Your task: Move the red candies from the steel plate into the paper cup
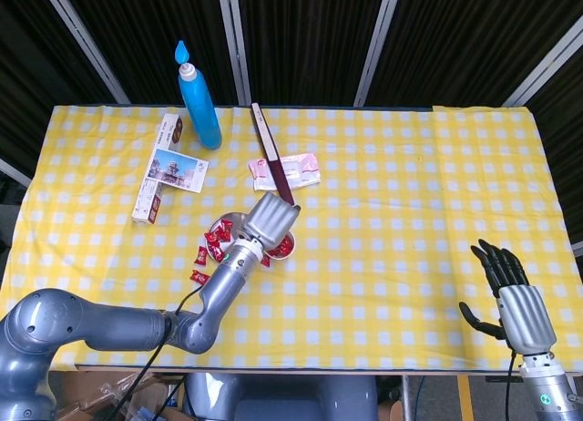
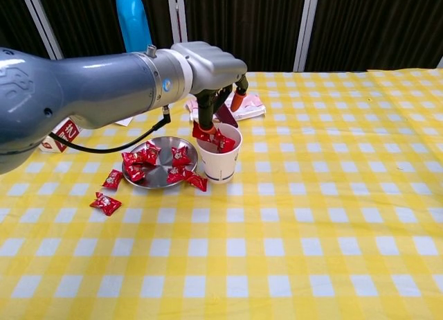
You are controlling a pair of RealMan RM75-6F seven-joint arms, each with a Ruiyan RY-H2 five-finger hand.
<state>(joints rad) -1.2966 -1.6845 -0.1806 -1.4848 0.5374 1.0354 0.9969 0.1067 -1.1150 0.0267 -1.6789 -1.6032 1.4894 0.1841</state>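
The left hand hovers over the white paper cup – fingers spread, holding nothing – with glossy red wrapped candies on the round steel plate; labels unreadable.

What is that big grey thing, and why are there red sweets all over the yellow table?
It is a robot with two metal arms, each ending in a hand. One picture looks down from its head, the other looks out from its chest. Its left hand hovers over a paper cup, and a red candy sits right under its fingers, above the cup's mouth. More candies lie on the steel plate, and two on the cloth beside it. The right hand waits open at the table's edge, holding nothing. A blue bottle and some packets lie further back.
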